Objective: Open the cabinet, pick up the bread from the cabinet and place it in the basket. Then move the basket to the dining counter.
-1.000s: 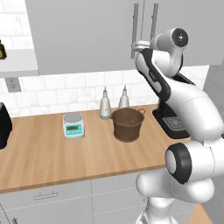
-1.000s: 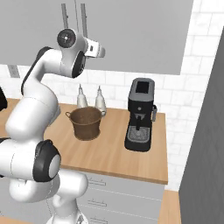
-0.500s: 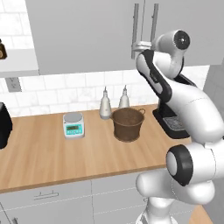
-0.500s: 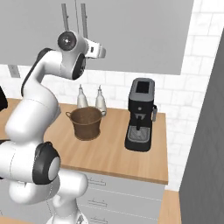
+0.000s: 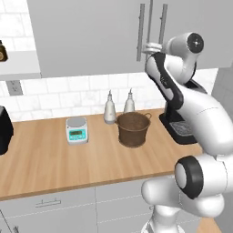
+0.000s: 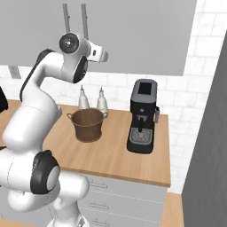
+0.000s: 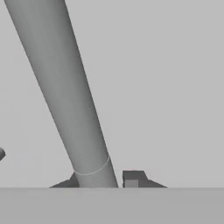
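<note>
The pale grey cabinet (image 5: 91, 36) hangs over the worktop with the right door barely open, so the bread is hidden. My gripper (image 5: 155, 46) is raised to the right door's vertical bar handle (image 5: 162, 22). In the hand view the handle (image 7: 70, 96) runs slantwise between my fingertips (image 7: 133, 178), and my gripper (image 7: 99, 179) is shut on it near its lower end. The dark brown basket (image 5: 133, 129) stands upright on the wood worktop below, also seen as the basket (image 6: 88, 125) in the right base view. The dining counter is out of view.
Two pale bottles (image 5: 109, 108) stand behind the basket against the tiled wall. A white-and-teal scale (image 5: 76, 129) sits to its left, and a black coffee machine (image 6: 142, 116) to its right. Grey drawers (image 5: 50, 207) run below the worktop. A tall grey panel (image 6: 208, 146) bounds the right side.
The jaws have closed on the cabinet handle. The arm has hardly moved, and the right door has begun to open a little.
</note>
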